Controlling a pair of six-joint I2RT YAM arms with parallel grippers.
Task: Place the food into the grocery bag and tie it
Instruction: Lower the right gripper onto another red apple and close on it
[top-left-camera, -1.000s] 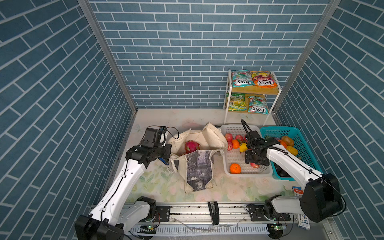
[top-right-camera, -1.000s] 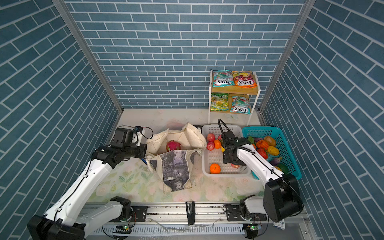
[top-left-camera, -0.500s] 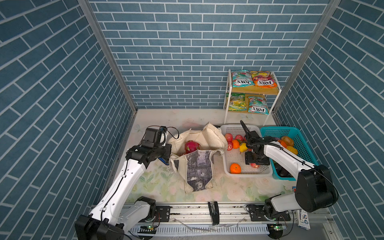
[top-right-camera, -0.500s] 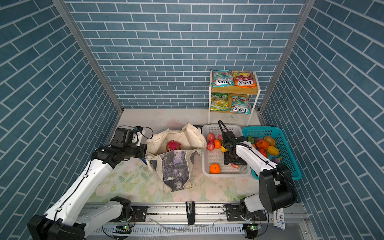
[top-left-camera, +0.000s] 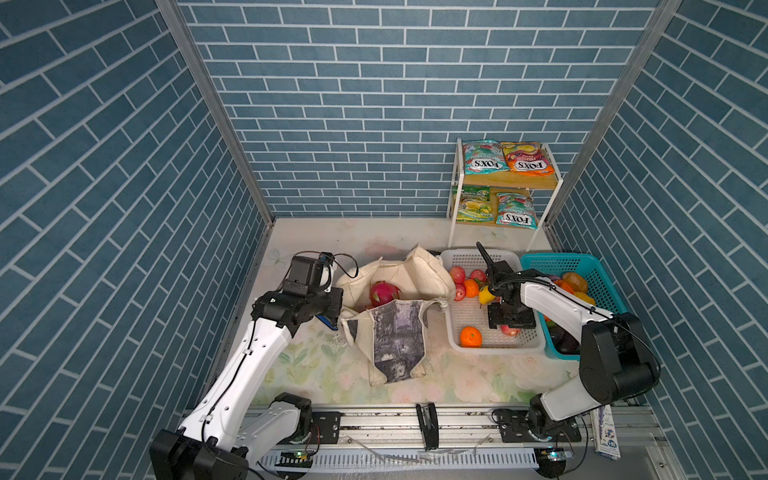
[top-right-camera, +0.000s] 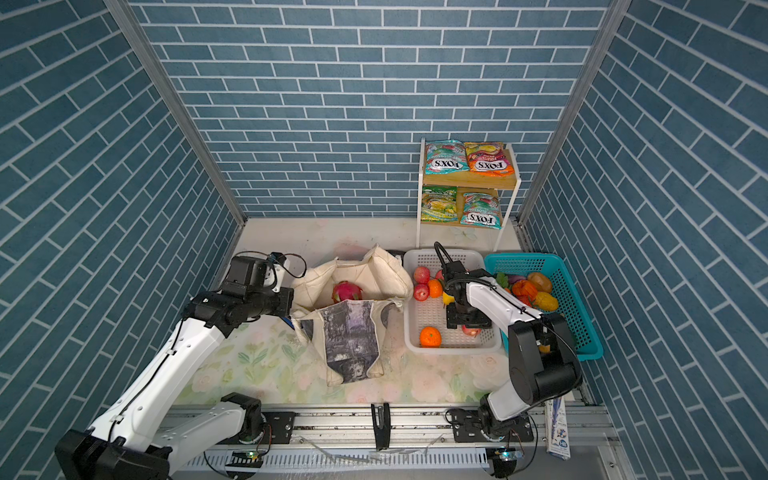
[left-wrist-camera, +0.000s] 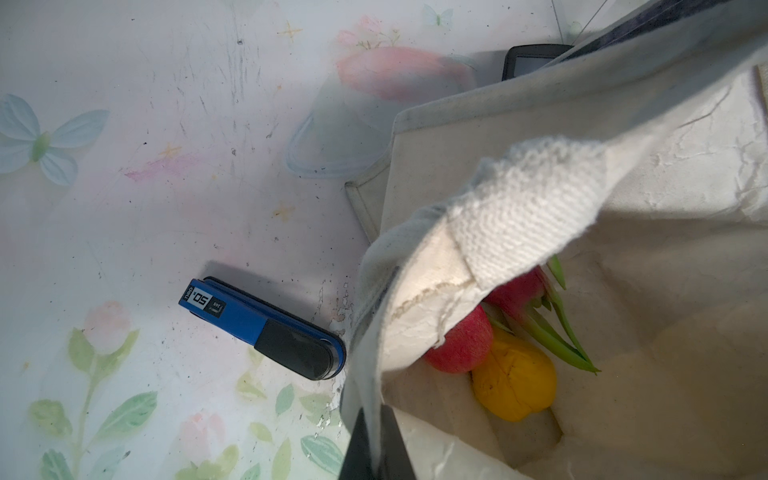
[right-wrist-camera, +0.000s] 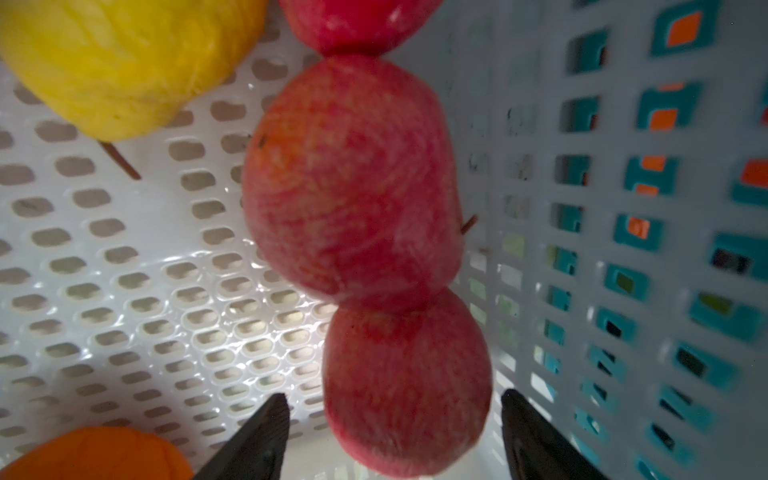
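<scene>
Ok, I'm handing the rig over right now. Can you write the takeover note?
Left gripper: shut on the grocery bag rim, holding it open.
Right gripper: open, jaws either side of a red apple in the white basket, not gripping.
Done: dragon fruit, an apple and a yellow fruit are in the bag.
Left: other fruit in the white basket and teal basket, candy packets on the shelf, then tie the bag.

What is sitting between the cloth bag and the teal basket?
The white basket, holding an orange and red apples; both top views show it.
</scene>
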